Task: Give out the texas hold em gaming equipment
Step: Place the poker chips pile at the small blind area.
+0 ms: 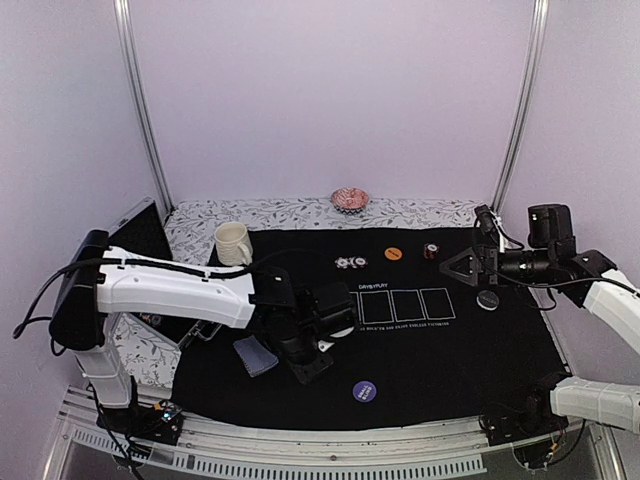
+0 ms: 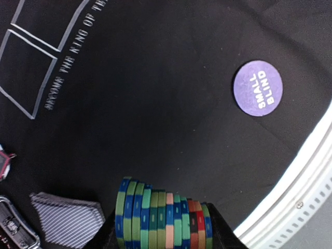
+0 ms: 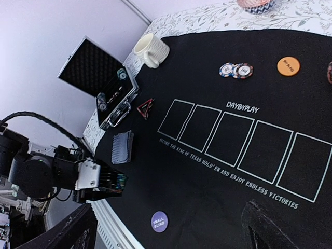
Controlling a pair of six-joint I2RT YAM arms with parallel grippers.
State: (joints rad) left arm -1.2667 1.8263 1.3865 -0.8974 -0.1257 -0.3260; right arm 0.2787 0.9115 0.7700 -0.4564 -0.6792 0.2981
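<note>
My left gripper [image 2: 163, 231] is shut on a sideways stack of green, blue and red striped poker chips [image 2: 163, 215], held just above the black mat near its front edge. The blue-grey deck of cards [image 2: 70, 223] lies to its left, and the purple "small blind" button [image 2: 258, 88] to its right. In the top view the left gripper [image 1: 308, 368] sits between the deck [image 1: 255, 355] and the purple button [image 1: 364, 391]. My right gripper [image 1: 462, 265] hangs open and empty at the mat's far right, beside the black button [image 1: 487, 300]. Two loose chips [image 3: 236, 70], the orange button [image 3: 288, 66] and the red-outlined triangle [image 3: 145, 108] lie on the mat.
A cream mug [image 1: 233, 243] stands at the mat's back left. The pink ruffled dish [image 1: 350, 199] sits on the floral cloth behind. An open metal chip case [image 3: 98, 83] lies off the mat's left edge. A small stack of chips stands near the right gripper. The table's front rail [image 2: 290, 192] runs close by.
</note>
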